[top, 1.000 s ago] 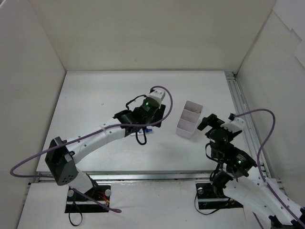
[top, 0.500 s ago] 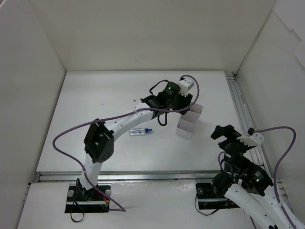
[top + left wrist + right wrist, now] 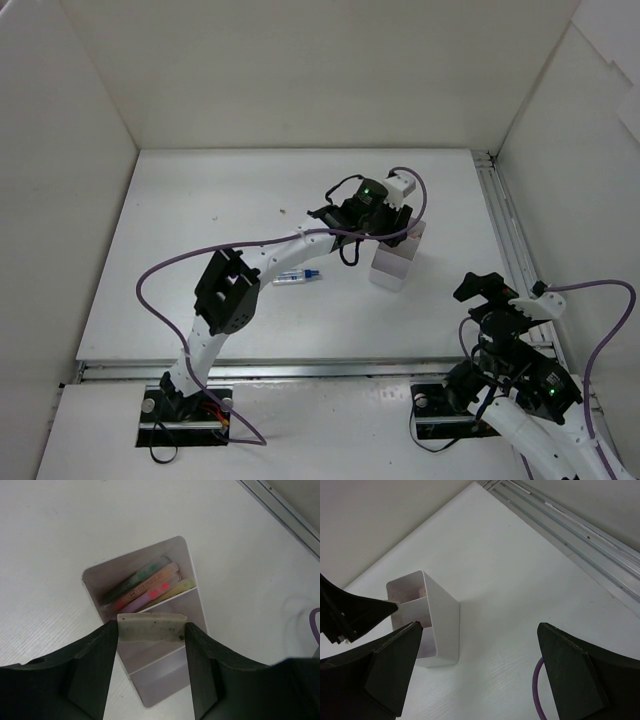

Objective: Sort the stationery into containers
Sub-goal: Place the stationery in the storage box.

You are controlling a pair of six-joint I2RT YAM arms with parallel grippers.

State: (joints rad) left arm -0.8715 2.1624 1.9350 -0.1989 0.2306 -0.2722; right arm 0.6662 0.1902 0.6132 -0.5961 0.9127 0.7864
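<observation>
1. Left hand (image 3: 151, 630): part-open, clamped on a speckled beige eraser block (image 3: 150, 627). A second ago I had it mid-worktop over the tube. It now hangs above the white box (image 3: 390, 270), toward the right edge of the worktop (image 3: 200, 250).
2. Box: pens (image 3: 145, 586) lean in its far compartment.
3. Clear tube (image 3: 296, 276): now uncovered, left of the box, apart from it.
4. Right hand (image 3: 479, 626): spread wide, empty, drawn back toward the near right corner.
</observation>
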